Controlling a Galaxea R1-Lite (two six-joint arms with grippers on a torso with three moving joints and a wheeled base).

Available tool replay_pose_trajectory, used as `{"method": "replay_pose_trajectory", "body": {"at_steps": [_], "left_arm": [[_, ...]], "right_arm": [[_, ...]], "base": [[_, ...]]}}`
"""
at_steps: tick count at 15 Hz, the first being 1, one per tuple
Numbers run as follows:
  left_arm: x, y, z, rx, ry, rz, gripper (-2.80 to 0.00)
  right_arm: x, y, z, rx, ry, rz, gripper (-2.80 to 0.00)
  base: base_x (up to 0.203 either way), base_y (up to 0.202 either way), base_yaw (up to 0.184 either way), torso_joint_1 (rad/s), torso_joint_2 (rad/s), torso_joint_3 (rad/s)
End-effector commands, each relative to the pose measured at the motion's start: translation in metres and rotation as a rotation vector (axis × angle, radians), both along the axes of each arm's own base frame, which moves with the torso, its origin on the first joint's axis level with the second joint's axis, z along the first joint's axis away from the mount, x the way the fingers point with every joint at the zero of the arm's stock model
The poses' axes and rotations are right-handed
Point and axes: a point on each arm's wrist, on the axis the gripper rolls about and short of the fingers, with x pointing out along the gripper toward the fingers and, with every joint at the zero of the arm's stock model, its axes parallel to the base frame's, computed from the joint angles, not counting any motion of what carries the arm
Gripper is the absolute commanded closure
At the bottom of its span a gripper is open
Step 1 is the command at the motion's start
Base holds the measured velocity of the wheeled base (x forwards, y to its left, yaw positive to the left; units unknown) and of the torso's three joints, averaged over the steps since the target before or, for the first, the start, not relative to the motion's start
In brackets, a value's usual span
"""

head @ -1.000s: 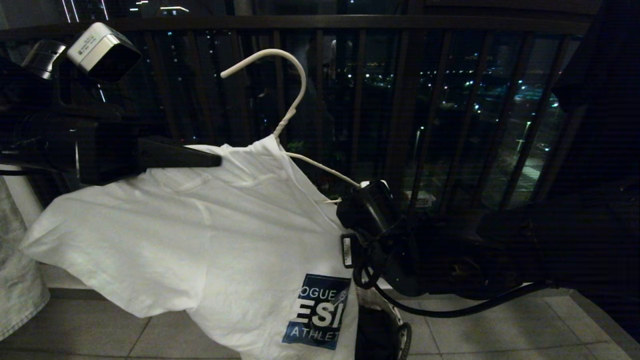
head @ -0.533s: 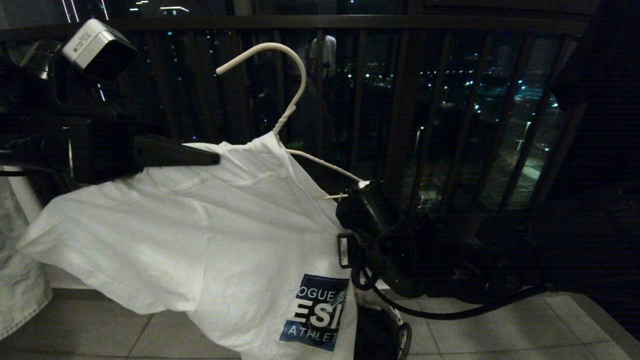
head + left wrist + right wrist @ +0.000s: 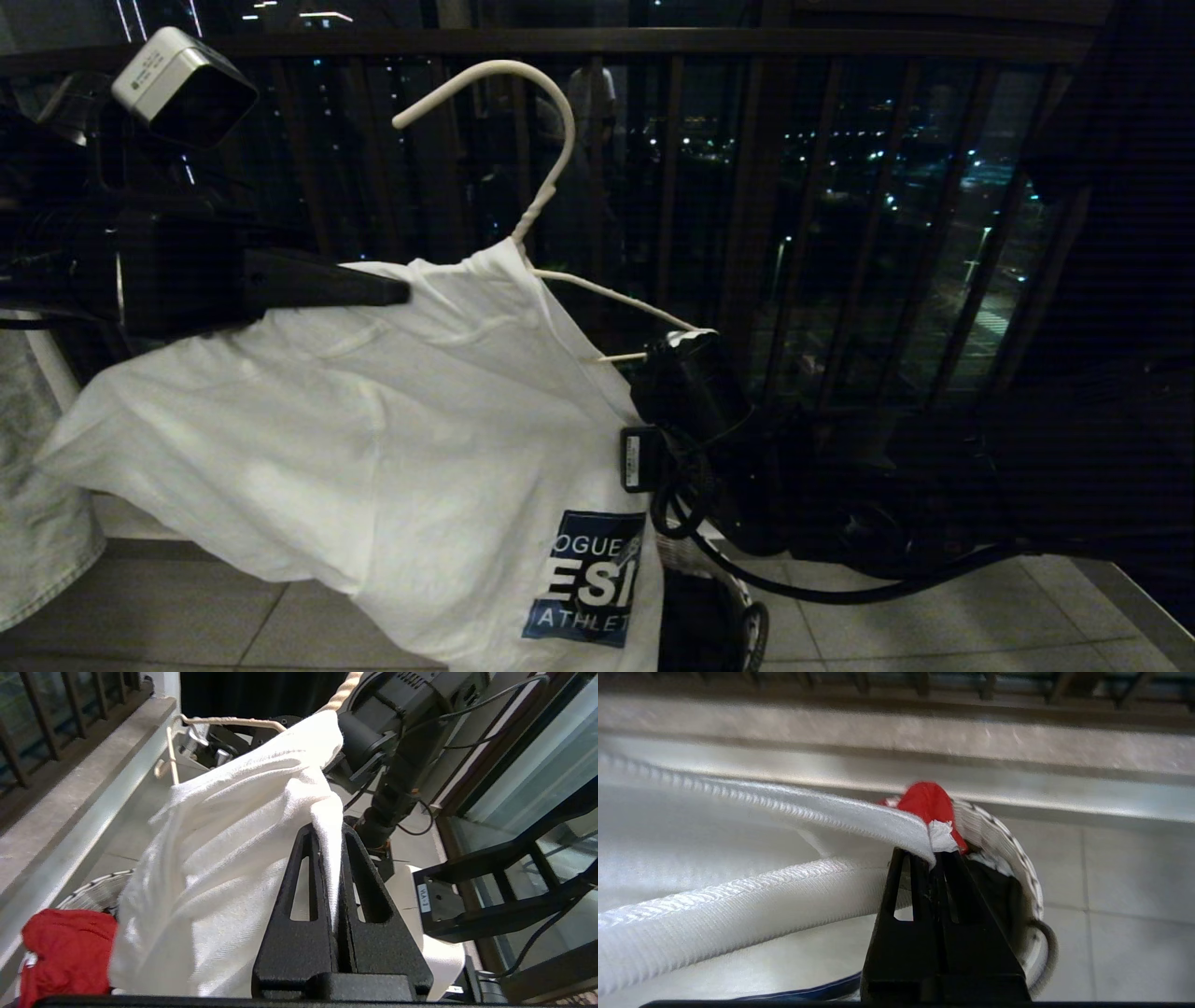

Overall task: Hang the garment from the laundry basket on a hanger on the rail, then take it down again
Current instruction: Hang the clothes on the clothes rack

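Note:
The white garment [image 3: 373,439], with a dark blue print, hangs half-draped over the thin white wire hanger [image 3: 551,159] in front of the balcony bars. My left gripper [image 3: 401,292] comes in from the left and is shut on a fold of the garment [image 3: 327,826] at one shoulder. My right gripper [image 3: 931,856] is shut on the garment's ribbed collar edge [image 3: 859,816]; in the head view only its dark wrist [image 3: 691,383] shows, at the hanger's bare arm. The laundry basket [image 3: 738,607] stands on the floor below. No clothes rail is in view.
A red cloth [image 3: 65,947] lies in the basket [image 3: 1017,858]. Pale denim [image 3: 37,532] hangs at the far left, and a black garment [image 3: 1120,280] fills the right side. The dark balcony railing [image 3: 747,187] runs behind, above a low ledge and tiled floor.
The hanger's hook has risen and the garment has lifted a little with it. The right wrist has moved slightly up; the left gripper has hardly shifted.

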Motion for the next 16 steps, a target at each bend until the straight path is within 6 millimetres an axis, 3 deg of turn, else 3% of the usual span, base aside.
{"method": "replay_pose_trajectory", "body": {"at_steps": [1, 9, 16], "left_arm": [[0.000, -0.003, 0.000, -0.005, 0.021, -0.016, 0.00], [0.008, -0.005, 0.001, -0.006, 0.058, -0.016, 0.00], [0.025, -0.005, 0.003, -0.008, 0.118, -0.002, 0.00]], "right_arm": [[0.002, -0.001, 0.000, 0.008, -0.017, -0.004, 0.00], [0.020, -0.020, 0.010, 0.044, -0.073, -0.066, 0.00], [0.013, -0.026, 0.014, 0.063, -0.139, -0.049, 0.00]], "base": [[0.000, 0.000, 0.000, 0.000, 0.00, 0.000], [0.000, 0.000, 0.000, 0.000, 0.00, 0.000], [0.000, 0.000, 0.000, 0.000, 0.00, 0.000]]}}
